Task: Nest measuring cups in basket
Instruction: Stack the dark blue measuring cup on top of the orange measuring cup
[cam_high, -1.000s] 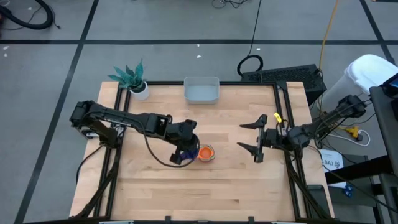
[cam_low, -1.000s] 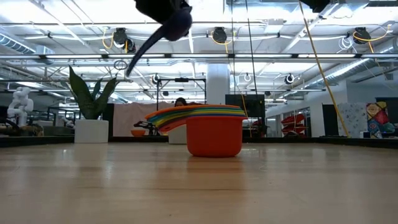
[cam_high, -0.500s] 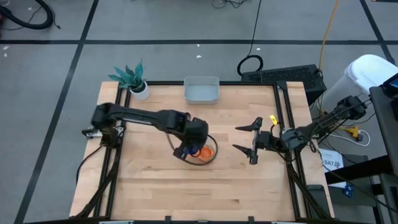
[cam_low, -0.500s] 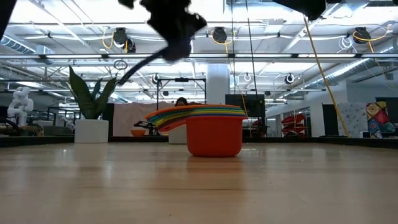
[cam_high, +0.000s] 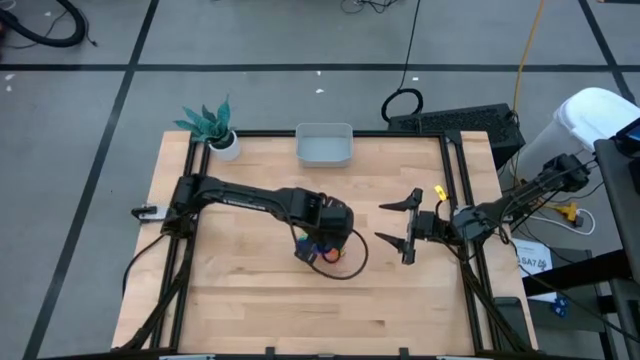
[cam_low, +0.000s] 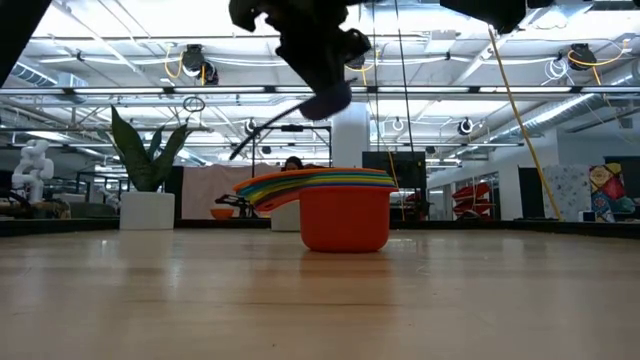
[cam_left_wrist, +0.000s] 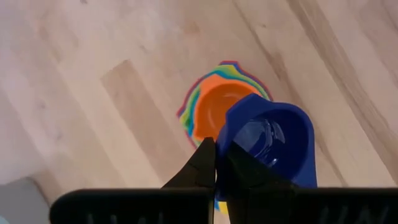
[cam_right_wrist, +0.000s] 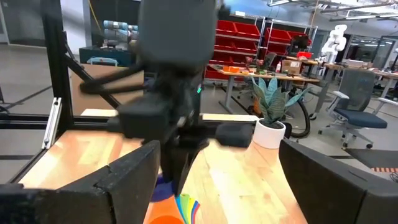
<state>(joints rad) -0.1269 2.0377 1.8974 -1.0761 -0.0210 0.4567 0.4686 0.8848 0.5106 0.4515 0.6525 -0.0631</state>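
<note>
One hand (left) pinches blue cup above stack.

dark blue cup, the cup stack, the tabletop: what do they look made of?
Dark blue cup: likely glossy moulded plastic; its inside shows bright reflections. It is held in the shut left hand.
Cup stack: probably the same plastic, in flat saturated colours with thin layered rims.
Tabletop: looks like pale wood planks, with visible seams and grain, a low sheen.
</note>
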